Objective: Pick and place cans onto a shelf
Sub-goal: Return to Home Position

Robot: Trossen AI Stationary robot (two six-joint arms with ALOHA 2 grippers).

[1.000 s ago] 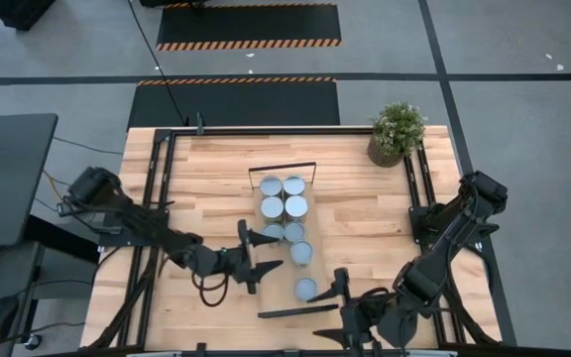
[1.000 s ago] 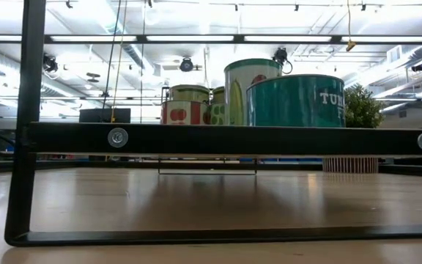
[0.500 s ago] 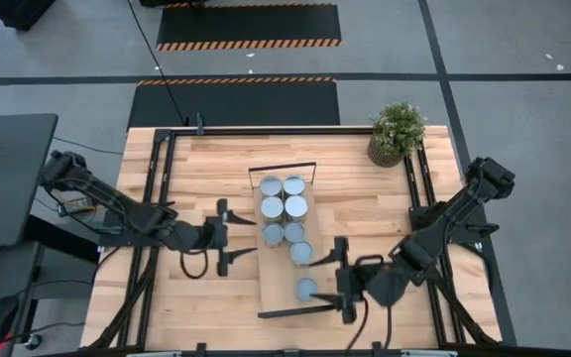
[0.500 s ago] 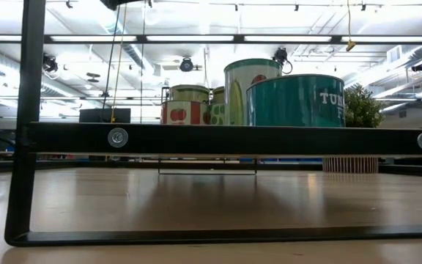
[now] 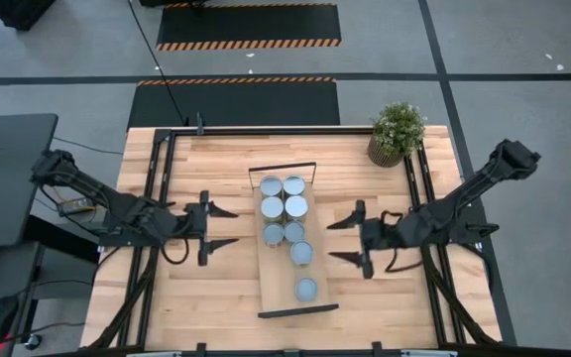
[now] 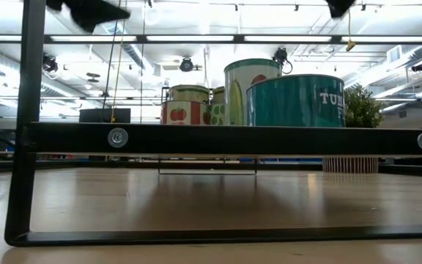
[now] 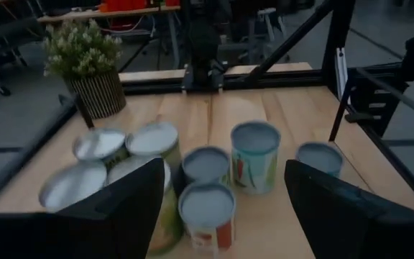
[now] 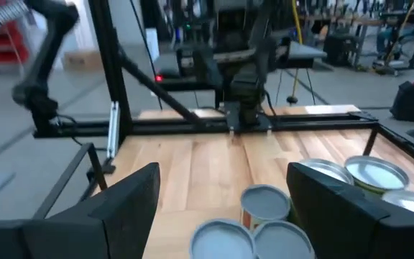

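Observation:
The shelf (image 5: 276, 288) is a long light-wood board with black end bars, standing in the middle of the table. Several cans stand upright on its board, from the far end (image 5: 271, 185) to one alone near the near end (image 5: 306, 289). The low view shows them above the shelf's black bar (image 6: 226, 139). My left gripper (image 5: 228, 226) is open and empty, left of the shelf, pointing at the cans (image 7: 207, 207). My right gripper (image 5: 337, 241) is open and empty, right of the shelf, facing the cans (image 8: 264, 201).
A potted green plant (image 5: 397, 132) stands at the table's far right corner. Black frame rails (image 5: 157, 178) run along the table's left, right and far edges. There is bare wood on both sides of the shelf.
My left gripper has drawn back from the shelf's left side toward the table's left and far edges. My right gripper has gone from the table's near edge toward the far edge and turned to face the shelf. Both stay open. The cans have not moved.

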